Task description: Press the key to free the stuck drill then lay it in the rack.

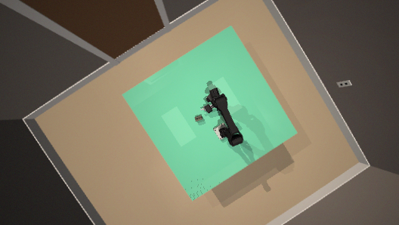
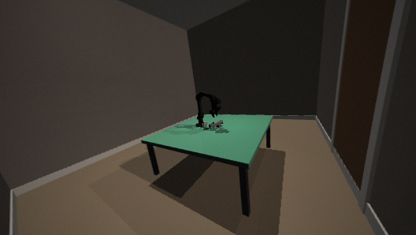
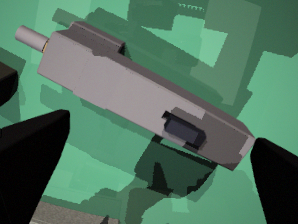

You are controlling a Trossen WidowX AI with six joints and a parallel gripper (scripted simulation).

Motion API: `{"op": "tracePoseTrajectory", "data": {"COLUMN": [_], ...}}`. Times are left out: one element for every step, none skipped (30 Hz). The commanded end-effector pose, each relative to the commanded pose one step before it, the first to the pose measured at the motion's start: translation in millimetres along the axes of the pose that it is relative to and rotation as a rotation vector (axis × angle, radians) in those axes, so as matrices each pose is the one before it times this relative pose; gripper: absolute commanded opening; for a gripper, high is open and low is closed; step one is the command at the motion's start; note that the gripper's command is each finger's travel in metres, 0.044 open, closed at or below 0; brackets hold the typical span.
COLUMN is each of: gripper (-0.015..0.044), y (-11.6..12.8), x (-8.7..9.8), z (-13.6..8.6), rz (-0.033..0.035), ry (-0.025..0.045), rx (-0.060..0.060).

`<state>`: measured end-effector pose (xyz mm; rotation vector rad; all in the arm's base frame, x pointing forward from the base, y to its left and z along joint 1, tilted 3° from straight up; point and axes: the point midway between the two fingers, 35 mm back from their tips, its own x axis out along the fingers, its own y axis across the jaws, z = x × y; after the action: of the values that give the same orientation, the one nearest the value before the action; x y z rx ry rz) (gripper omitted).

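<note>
Your gripper point(image 3: 165, 135) point(image 2: 214, 114) has its jaws spread wide, nearly as far as they go, with nothing held between them. In the wrist view its two black fingertips stand at the lower left and lower right. Beyond them, a long gray block-shaped body point(image 3: 127, 95) runs slantwise from upper left to lower right, its right end appearing close to the right fingertip; whether they touch, you cannot tell. A dark rectangular piece point(image 3: 185, 131) sits in an opening near that right end, and a short round rod point(image 3: 31, 38) juts from the left end. Farther out, your black arm point(image 1: 228, 117) point(image 2: 199, 106) arches over a green table point(image 1: 151, 102) point(image 2: 236, 142). A small brownish object point(image 1: 199, 118) lies on the table near the gripper.
</note>
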<state>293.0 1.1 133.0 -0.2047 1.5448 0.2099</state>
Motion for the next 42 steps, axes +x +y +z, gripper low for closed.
{"op": "tracePoseTrajectory", "data": {"gripper": [0.044,0.044,0.044,0.044,0.044,0.044,0.044,0.044,0.044,0.044,0.044,0.044,0.044,0.044,0.044,0.044,0.044,0.044,0.044,0.044,0.044,0.044,0.044,0.044,0.044,0.044,0.044,0.044,0.044,0.044,0.044,0.044,0.044,0.044,0.044,0.044,0.044,0.044,0.044,0.044,0.044,0.044], "y": [45.37,11.41,10.68,9.87,6.94,5.73,4.55,1.89,0.39,0.0,0.0,0.0,0.0,0.0,0.0,0.0,0.0,0.0,0.0,0.0,0.0,0.0,-0.02,-0.05,-0.07,-0.09,-0.1,-0.11,-0.11,-0.1,-0.09,-0.08,-0.07,-0.07,-0.06,-0.05,-0.04,-0.03,-0.02,-0.01,0.0,0.01], "x": [32.09,9.06,9.13,9.2,7.22,6.55,5.73,2.67,0.58,0.0,0.0,0.0,0.0,0.0,0.0,0.0,0.0,0.0,0.0,0.0,0.0,0.0,0.27,0.53,0.79,1.05,1.31,1.53,1.62,1.63,1.63,1.62,1.62,1.62,1.61,1.61,1.61,1.61,1.6,1.6,1.6,1.59], "z": [15.8,9.88,10.75,11.56,9.64,9.1,8.22,3.93,0.87,0.0,0.0,0.0,0.0,0.0,0.0,0.0,0.0,0.0,0.0,0.0,0.0,0.0,-0.06,-0.12,-0.18,-0.25,-0.31,-0.37,-0.4,-0.4,-0.41,-0.41,-0.42,-0.42,-0.43,-0.43,-0.44,-0.44,-0.44,-0.45,-0.45,-0.46], "rz": [0.02297,0.00242,0.00248,0.00255,0.00203,0.00187,0.00165,0.00077,0.00017,0.0,0.0,0.0,0.0,0.0,0.0,0.0,0.0,0.0,0.0,0.0,0.0,0.0,0.0,0.0,0.0,0.0,0.0,0.0,0.0,0.0,0.0,0.0,0.0,0.0,0.0,0.0,0.0,0.00001,0.00001,0.00001,0.00001,0.00001], "ry": [0.01943,-0.00012,-0.00022,-0.00034,-0.00035,-0.00039,-0.0004,-0.00021,-0.00005,0.0,0.0,0.0,0.0,0.0,0.0,0.0,0.0,0.0,0.0,0.0,0.0,0.0,0.00001,0.00001,0.00002,0.00002,0.00003,0.00004,0.00004,0.00004,0.00004,0.00004,0.00004,0.00004,0.00004,0.00004,0.00004,0.00004,0.00004,0.00004,0.00004,0.00004], "rx": [-0.4359,-0.1441,-0.1441,-0.1441,-0.1123,-0.1015,-0.0885,-0.0411,-0.009,0.0,0.0,0.0,0.0,0.0,0.0,0.0,0.0,0.0,0.0,0.0,0.0,0.0,0.0,0.0,0.0,0.0,0.0,0.0,0.0,0.0,0.0,0.0,0.0,0.0,0.0,0.0,0.0,0.0,0.0,0.0,0.0,0.0]}}
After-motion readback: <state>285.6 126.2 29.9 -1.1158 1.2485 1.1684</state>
